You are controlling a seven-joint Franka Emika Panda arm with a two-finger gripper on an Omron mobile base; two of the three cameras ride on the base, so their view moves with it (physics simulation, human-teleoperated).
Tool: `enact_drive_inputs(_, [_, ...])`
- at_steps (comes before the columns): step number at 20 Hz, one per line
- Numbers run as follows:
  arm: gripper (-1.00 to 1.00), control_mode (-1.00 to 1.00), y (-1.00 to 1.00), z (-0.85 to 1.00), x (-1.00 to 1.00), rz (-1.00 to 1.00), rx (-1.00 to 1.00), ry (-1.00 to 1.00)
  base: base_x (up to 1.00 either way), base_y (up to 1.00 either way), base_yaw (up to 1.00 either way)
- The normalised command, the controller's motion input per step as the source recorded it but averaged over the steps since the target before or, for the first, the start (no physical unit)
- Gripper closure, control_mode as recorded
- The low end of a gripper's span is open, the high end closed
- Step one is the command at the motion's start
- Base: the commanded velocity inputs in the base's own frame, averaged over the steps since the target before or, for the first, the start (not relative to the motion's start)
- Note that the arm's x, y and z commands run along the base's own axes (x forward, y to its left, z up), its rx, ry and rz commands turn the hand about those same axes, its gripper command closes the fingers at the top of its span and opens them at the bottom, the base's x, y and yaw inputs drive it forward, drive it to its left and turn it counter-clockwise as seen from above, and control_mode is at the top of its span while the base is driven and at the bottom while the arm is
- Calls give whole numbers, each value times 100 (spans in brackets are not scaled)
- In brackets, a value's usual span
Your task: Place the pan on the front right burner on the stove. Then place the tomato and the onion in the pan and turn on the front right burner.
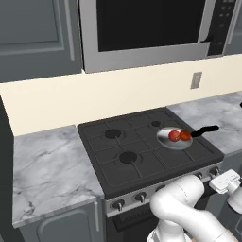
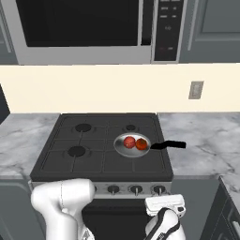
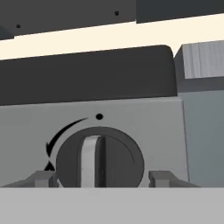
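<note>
The stove (image 2: 101, 145), a black four-burner cooktop set between two marble counter (image 1: 47, 165) runs, already carries the pan (image 2: 132, 145) on its front right burner, at about four o'clock from the cooktop's middle; the burner cap itself is hidden under the pan. The pan's black handle (image 2: 168, 145) points to three o'clock, out toward the right counter. Two round reddish pieces lie touching in the pan, the tomato (image 2: 130, 142) and, by my reading, the onion (image 2: 141, 144). So the placing looks done and only the burner is left. The pincer (image 3: 103, 178) sits spread, a fingertip either side of the knob (image 3: 99, 158), not yet pinching it; the knob's ridge stands at twelve o'clock, apparently unturned.
</note>
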Motion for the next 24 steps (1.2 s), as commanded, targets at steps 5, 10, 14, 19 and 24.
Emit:
enact_drive_inputs(5, [100,-100,0,-4,17,0,0,-2,0,0,0])
enact_drive_inputs(10, [100,-100,0,0,6,0,-7,-10,0,0,0])
enact_drive_inputs(14, [100,-100,0,0,0,0,-27,-25,0,0,0])
enact_drive_inputs(19, [100,-100,0,0,5,0,-34,-30,0,0,0])
enact_drive_inputs(24, [100,-100,0,0,23,2,-34,-29,0,0,0])
